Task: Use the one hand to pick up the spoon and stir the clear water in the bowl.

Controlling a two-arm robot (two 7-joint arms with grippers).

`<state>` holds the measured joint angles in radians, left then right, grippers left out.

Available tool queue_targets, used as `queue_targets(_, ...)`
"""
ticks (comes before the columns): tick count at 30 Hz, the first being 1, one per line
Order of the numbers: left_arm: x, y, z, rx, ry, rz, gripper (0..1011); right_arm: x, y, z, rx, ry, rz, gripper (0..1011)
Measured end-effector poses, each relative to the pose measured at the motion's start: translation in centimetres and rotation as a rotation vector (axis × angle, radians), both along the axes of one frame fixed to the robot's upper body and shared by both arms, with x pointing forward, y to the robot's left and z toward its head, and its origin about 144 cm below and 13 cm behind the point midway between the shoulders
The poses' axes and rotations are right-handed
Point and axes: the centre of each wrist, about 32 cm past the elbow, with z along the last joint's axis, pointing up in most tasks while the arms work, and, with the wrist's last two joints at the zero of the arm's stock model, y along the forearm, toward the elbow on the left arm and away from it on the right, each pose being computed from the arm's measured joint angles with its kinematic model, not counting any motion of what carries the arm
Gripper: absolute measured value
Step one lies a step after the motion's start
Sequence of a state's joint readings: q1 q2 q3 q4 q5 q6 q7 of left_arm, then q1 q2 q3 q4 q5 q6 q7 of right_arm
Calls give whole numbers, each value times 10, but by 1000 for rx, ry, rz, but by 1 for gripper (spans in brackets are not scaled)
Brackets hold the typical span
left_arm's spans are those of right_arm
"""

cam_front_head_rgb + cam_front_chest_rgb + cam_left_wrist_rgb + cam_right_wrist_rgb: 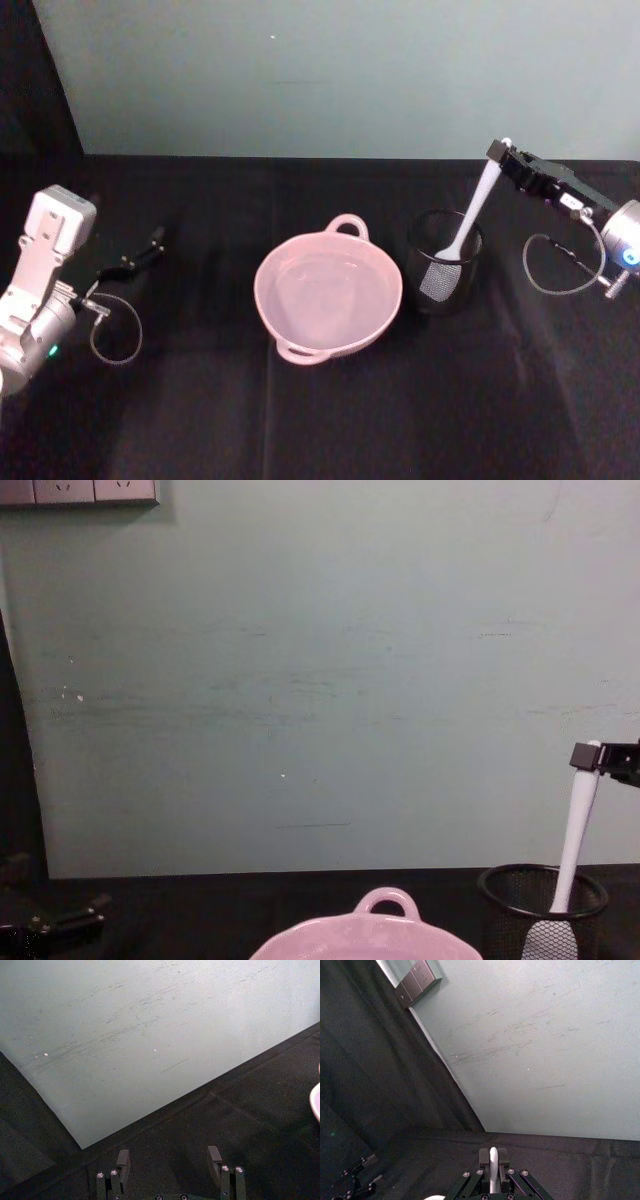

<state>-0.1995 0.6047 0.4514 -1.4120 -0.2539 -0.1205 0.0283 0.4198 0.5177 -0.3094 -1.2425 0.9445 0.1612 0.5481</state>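
The white spoon [470,222] stands tilted in a black wire-mesh cup [445,268], blade down inside the mesh. My right gripper [497,151] is shut on the tip of its handle, reaching in from the right. In the chest view the spoon [577,825] rises out of the cup [502,908] to the right gripper [586,757]. The right wrist view shows the handle [493,1167] pinched between the fingers. Just left of the cup sits the pale pink bowl [398,290], holding clear water. My left gripper [153,243] rests open, far left of the bowl.
A black cloth covers the table [320,420], with open room in front of the bowl and cup. A pale green wall [320,680] stands close behind. Grey cable loops [548,268] hang by each wrist. A sliver of the bowl's rim [316,1102] shows in the left wrist view.
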Motion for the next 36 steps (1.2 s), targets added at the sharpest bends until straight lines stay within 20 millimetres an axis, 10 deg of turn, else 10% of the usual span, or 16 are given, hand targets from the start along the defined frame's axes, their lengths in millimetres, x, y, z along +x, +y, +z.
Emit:
queue_targets(18,0,0,0,0,0,0,1011,2,-3,-3,21,26,9,124)
queue_targets(36,0,0,0,0,0,0,1011,2,-2,-3,18,23,9,712)
